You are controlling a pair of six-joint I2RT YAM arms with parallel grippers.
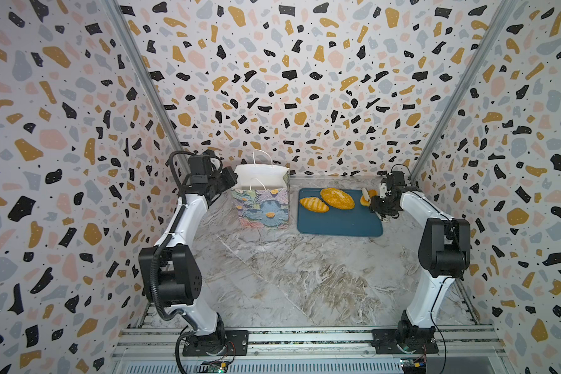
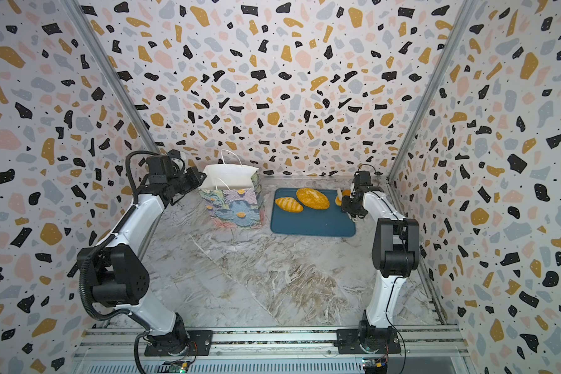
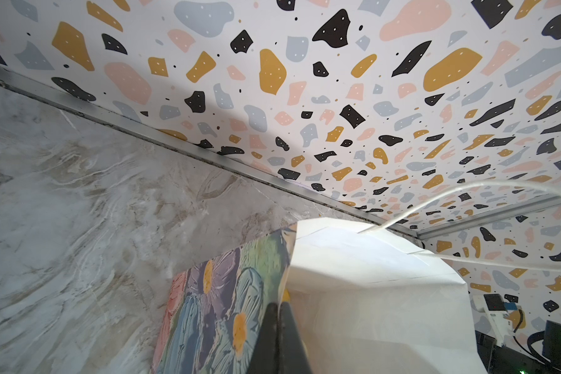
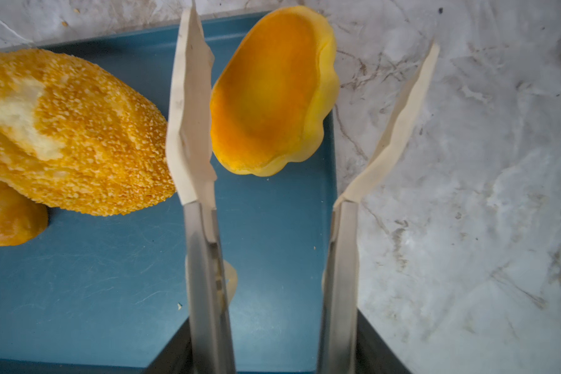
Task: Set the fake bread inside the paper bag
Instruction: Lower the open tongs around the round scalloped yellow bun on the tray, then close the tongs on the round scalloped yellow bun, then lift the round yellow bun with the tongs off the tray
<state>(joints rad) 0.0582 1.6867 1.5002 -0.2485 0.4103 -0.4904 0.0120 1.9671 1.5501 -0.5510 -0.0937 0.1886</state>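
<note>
left gripper [image 3: 278, 307] is pinching the paper bag [image 1: 264, 207], right gripper [image 4: 313, 29] is hanging half open, bun [image 4: 269, 94] lying lengthwise on the tray below the fingers

Terrazzo-patterned walls [image 1: 305, 81] are enclosing a grey-veined marble-look tabletop [image 1: 289, 275] on three sides; silver metal strips [image 1: 133, 61] are running up the corners, and soft light is falling evenly.
</note>
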